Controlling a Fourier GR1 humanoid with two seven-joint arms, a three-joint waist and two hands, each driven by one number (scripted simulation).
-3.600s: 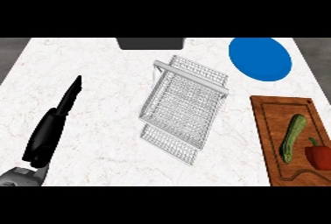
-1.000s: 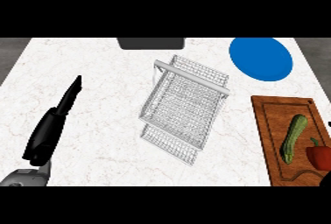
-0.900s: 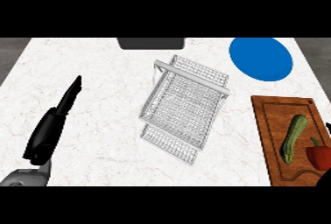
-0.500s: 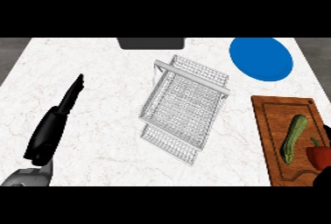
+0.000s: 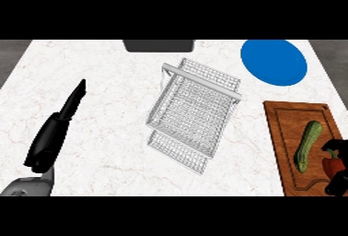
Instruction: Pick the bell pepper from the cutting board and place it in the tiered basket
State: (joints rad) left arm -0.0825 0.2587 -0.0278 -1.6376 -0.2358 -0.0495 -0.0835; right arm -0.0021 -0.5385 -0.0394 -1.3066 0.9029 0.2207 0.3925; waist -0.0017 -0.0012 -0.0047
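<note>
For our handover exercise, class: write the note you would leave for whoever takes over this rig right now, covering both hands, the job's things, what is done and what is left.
Left hand: open, resting at the view's left, holding nothing.
Right hand: at the right edge, against the bell pepper; mostly cut off, so its grip cannot be judged.
Bell pepper: on the cutting board, beside a green vegetable.
Tiered basket: mid-counter, left of the board.
Done: right hand is at the pepper.
Left: confirm the grasp, lift, carry to the basket, release.
</note>
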